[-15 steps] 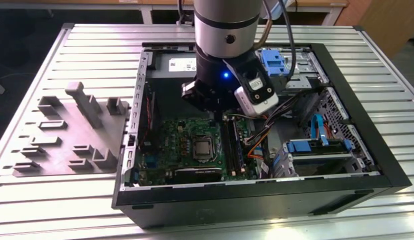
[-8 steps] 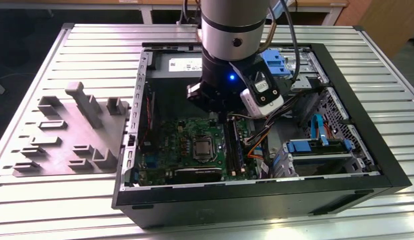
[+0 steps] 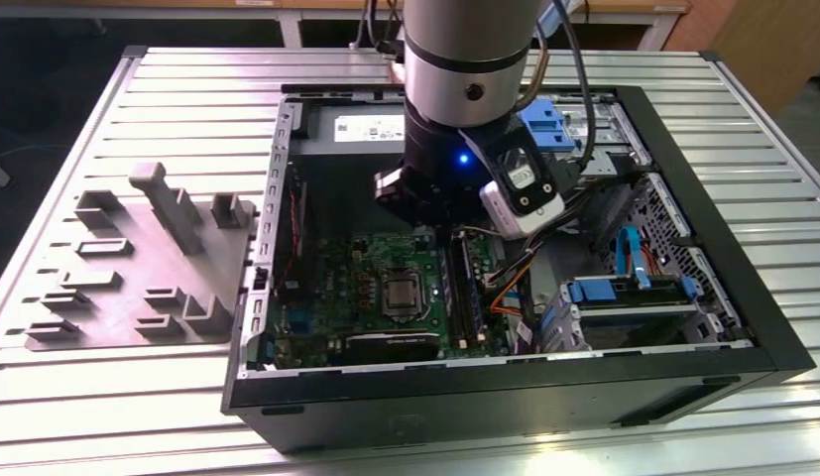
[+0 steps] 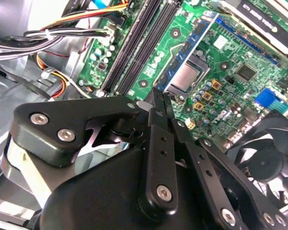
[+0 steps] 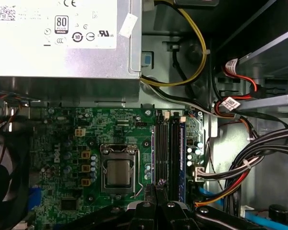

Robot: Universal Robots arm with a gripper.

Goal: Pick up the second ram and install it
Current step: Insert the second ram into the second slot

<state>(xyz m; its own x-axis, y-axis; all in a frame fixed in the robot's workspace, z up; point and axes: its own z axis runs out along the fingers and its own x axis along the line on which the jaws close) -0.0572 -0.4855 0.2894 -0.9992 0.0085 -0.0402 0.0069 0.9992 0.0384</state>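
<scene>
**Exterior view, from its left.** A grey moulded tray point(image 3: 125, 278) with upright blocks lies on the ribbed metal table point(image 3: 65, 397). Just beside it stands an open case point(image 3: 516, 397) of black sheet metal. Inside the case you see a flat green circuit board point(image 3: 343, 268). The smooth silver arm point(image 3: 469, 59) drops nearly upright into the case, with its black wrist over the far part of the board. Bright blue plastic brackets point(image 3: 608, 290) sit toward the exterior view's right.

**Wrist views.** In both wrist views the gripper point(image 4: 159, 98) point(image 5: 158, 184) is matte black, built of bolted links. Its two slim fingers are pressed together with no gap, poised above one end of the long black slots point(image 5: 167, 153).

- **First wrist view:** it adds the square metal processor socket point(image 5: 117, 172), a grey metal power box point(image 5: 62, 48), and bundled black cables point(image 5: 259, 158).
- **Second wrist view:** it gives you a clearer view of the round black fan point(image 4: 269, 163).

**Task item.** The second ram point(image 5: 182, 153) appears to be the narrow blue-edged strip standing on edge in the slot farthest from the socket. You cannot tell this for certain.
</scene>
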